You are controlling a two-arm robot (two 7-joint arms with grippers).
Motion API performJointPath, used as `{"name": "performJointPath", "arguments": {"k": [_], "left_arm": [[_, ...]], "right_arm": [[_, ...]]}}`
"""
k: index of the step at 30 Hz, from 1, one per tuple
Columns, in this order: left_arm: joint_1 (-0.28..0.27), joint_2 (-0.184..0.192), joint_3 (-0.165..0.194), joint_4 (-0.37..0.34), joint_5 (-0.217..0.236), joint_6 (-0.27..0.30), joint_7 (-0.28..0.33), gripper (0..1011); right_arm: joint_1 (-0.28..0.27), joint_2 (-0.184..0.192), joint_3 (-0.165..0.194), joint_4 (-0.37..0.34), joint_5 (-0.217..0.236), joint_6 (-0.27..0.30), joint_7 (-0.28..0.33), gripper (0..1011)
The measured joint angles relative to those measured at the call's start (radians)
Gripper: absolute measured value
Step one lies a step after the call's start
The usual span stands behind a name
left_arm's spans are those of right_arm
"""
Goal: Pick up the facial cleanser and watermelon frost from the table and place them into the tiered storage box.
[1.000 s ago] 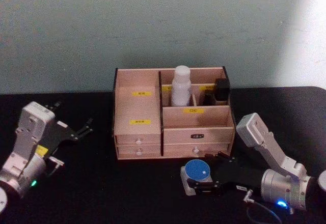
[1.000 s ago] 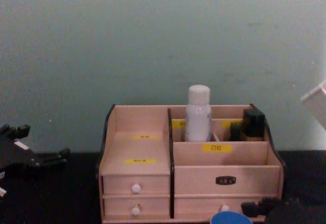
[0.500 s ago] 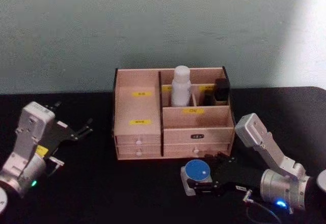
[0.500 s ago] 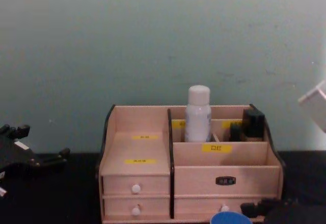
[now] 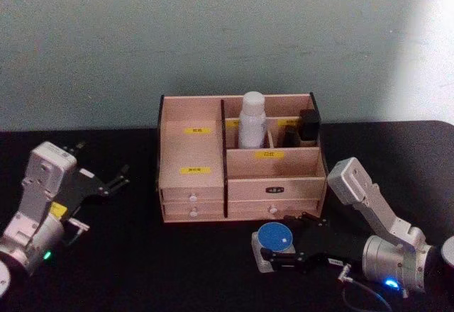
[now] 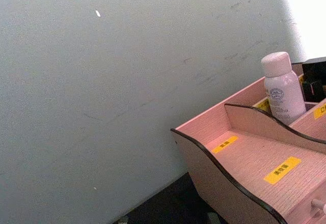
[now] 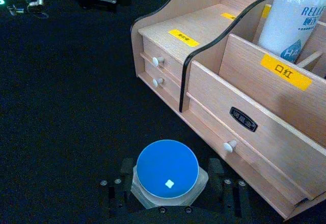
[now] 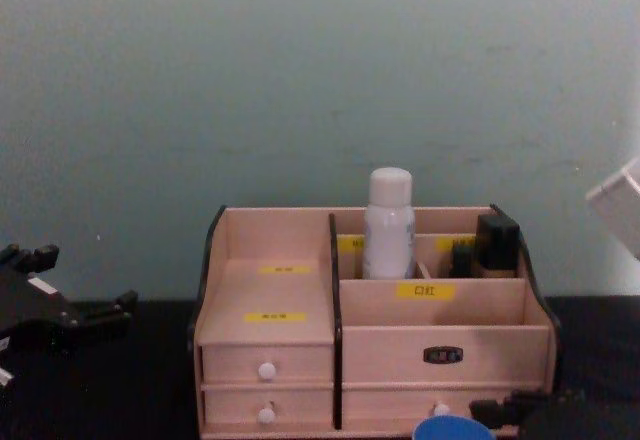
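The right gripper [image 7: 170,182] lies low on the black table [image 5: 177,269], its claw closing around the short clear jar with the round blue lid, the watermelon frost [image 7: 167,168], just in front of the light wooden tiered storage box [image 5: 191,184]. Raised too little, the jar could strike the box's front wall or topple the tall white facial cleanser bottle [image 5: 251,119] standing in a rear compartment. The left gripper [image 5: 103,163] rests parked far left, claw apart

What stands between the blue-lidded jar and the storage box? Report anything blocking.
Nothing visible does. The watermelon frost, between the right gripper's open fingers, sits just before the tiered storage box's drawers. The facial cleanser stands in one rear compartment.
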Motion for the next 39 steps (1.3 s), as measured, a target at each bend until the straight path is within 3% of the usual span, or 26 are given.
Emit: {"name": "performJointPath", "arguments": {"k": [11, 39], "left_arm": [[0.000, 0.000, 0.000, 0.000, 0.000, 0.000, 0.000, 1001], [0.000, 0.000, 0.000, 0.000, 0.000, 0.000, 0.000, 1001]], "right_arm": [[0.000, 0.000, 0.000, 0.000, 0.001, 0.000, 0.001, 708], [0.000, 0.000, 0.000, 0.000, 0.002, 0.000, 0.001, 708]]}}
